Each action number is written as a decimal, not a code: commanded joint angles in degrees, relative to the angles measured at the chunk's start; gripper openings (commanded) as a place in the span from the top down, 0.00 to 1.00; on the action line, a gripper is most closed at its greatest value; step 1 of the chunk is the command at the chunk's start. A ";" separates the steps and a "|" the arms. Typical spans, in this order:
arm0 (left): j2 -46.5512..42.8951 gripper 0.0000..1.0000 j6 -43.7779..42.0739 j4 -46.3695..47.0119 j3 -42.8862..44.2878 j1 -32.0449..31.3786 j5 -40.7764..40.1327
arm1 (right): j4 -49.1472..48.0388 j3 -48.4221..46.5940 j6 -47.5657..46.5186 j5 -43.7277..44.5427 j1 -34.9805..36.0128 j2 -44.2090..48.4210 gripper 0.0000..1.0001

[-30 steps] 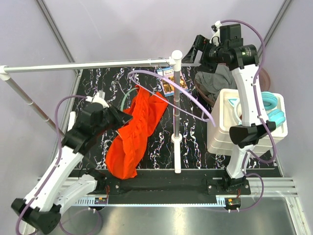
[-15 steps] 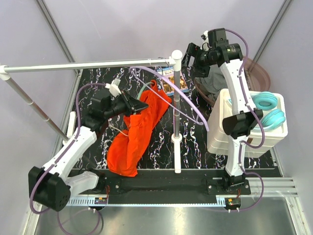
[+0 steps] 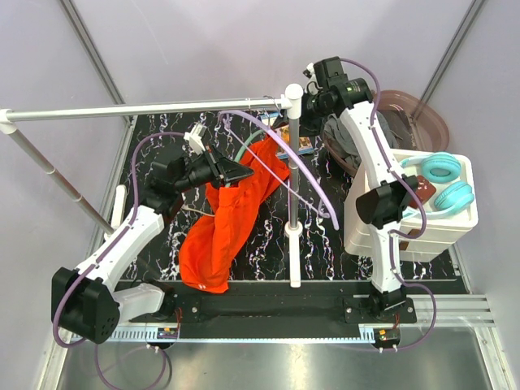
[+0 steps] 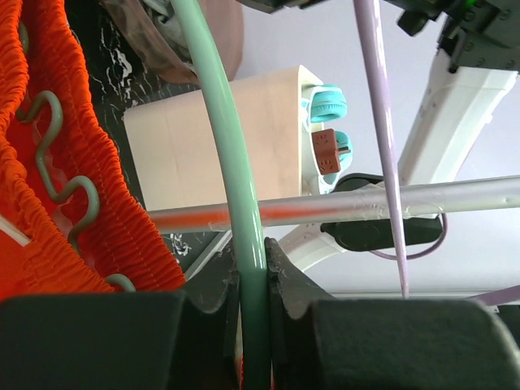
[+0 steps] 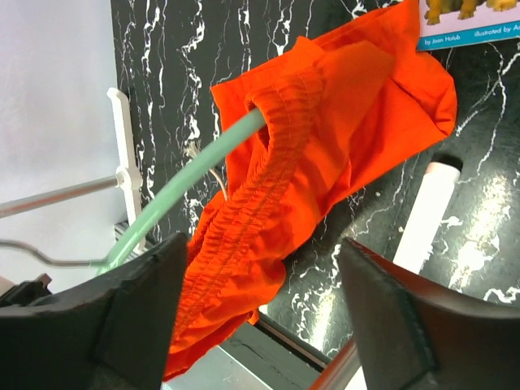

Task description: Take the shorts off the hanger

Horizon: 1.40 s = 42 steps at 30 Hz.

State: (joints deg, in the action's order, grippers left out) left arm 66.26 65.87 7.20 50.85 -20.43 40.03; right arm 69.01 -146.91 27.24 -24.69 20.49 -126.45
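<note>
The orange-red shorts [image 3: 223, 219] hang on a pale green hanger [image 3: 253, 140], drooping to the table at the front left. My left gripper [image 3: 234, 171] is shut on the hanger's rod [image 4: 250, 244], with the shorts' waistband [image 4: 49, 211] just left of it. My right gripper [image 3: 313, 97] is open and empty, above the shorts' upper end. In the right wrist view the shorts [image 5: 325, 138] and hanger [image 5: 187, 191] lie beyond its gripper [image 5: 262, 244]. The grey shorts [image 3: 351, 138] lie bunched in the brown basin [image 3: 422, 110] at the back right.
A white upright rack pole [image 3: 292, 187] stands mid-table, with a horizontal bar [image 3: 146, 108] running left. A white box [image 3: 366, 219] with teal headphones [image 3: 443, 183] stands at the right. A book [image 3: 302, 145] lies behind the pole. A purple hanger hangs above the shorts.
My left gripper has lifted the hanger and shorts up and to the right. My right arm has moved slightly left and down beside the rack pole, over the shorts.
</note>
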 commanded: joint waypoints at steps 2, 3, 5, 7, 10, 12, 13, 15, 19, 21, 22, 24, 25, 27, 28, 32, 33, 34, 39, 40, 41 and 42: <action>-1.39 1.00 0.49 8.09 3.20 0.21 3.47 | -4.50 0.66 1.32 -0.27 0.07 -1.25 0.26; -1.48 1.00 0.49 8.09 3.20 0.21 3.56 | -4.50 0.75 1.49 -0.36 0.16 -1.60 0.28; -1.57 1.00 0.49 8.00 3.20 0.21 3.82 | -4.85 0.66 1.58 0.08 0.51 -1.87 0.29; -1.48 1.00 0.58 8.26 3.03 0.12 4.18 | -5.11 1.45 1.58 0.08 0.86 -2.22 0.29; -1.48 1.00 0.58 8.44 3.20 0.21 4.62 | -6.08 2.94 1.41 0.69 1.48 -2.57 0.30; -1.40 1.00 0.67 8.44 3.46 0.21 5.23 | -6.78 3.56 1.58 1.39 1.74 -2.92 0.31; -1.40 1.00 0.75 8.62 3.38 0.21 5.41 | -7.05 3.82 1.67 1.57 1.75 -3.18 0.32; -1.75 1.00 0.76 8.53 3.29 0.12 5.76 | -7.66 3.74 1.85 2.01 2.01 -3.89 0.38; -2.36 1.00 0.67 8.53 2.76 0.21 5.85 | -8.28 4.18 2.02 3.85 2.10 -5.03 0.53; -2.45 1.00 0.67 8.53 2.76 0.21 6.02 | -8.89 5.40 2.55 5.17 1.92 -5.29 0.63; -2.62 1.00 0.58 8.53 2.76 0.21 6.11 | -9.07 5.58 2.64 7.00 2.01 -5.56 0.77; -3.06 1.00 0.23 7.92 2.85 0.12 6.11 | -8.81 5.76 3.60 9.90 2.01 -6.26 0.93; -3.33 1.00 -0.03 7.22 3.03 0.21 6.02 | -7.59 5.59 3.78 14.10 1.92 -6.61 1.00; -3.94 1.00 -1.35 5.29 3.20 0.21 5.76 | -6.09 5.32 4.40 17.64 1.48 -7.66 1.00; -4.90 1.00 -1.96 4.84 3.12 0.12 5.67 | -4.95 5.49 4.31 20.61 1.22 -8.45 1.00; -7.37 1.00 -2.93 3.17 2.06 0.39 6.20 | -2.22 5.41 2.47 24.42 -1.85 -10.65 1.00; -7.98 1.00 -2.94 2.73 1.80 0.39 6.46 | -2.13 5.49 1.94 24.42 -2.38 -10.74 1.00; -9.12 1.00 -2.85 2.56 1.01 0.47 6.55 | -2.39 5.67 1.50 26.25 -2.82 -11.00 1.00; -13.16 1.00 -3.55 1.50 -1.10 1.17 7.61 | -1.52 3.13 -0.88 27.93 -4.67 -13.03 1.00; -13.61 1.00 -3.64 1.15 -1.54 1.44 7.78 | -0.82 2.51 -1.23 28.98 -4.67 -13.90 1.00; -13.96 1.00 -4.25 0.19 -1.63 1.61 7.87 | -0.29 1.29 -1.58 29.43 -4.67 -14.26 1.00; -14.49 1.00 -4.60 -0.69 -1.63 1.70 7.78 | 0.76 0.75 -1.75 29.35 -4.67 -14.43 1.00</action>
State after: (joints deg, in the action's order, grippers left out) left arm 58.67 63.86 -0.54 47.33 -19.81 42.98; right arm 70.37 -142.17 29.50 -10.11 20.99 -136.00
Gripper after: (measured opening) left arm 0.146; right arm 0.010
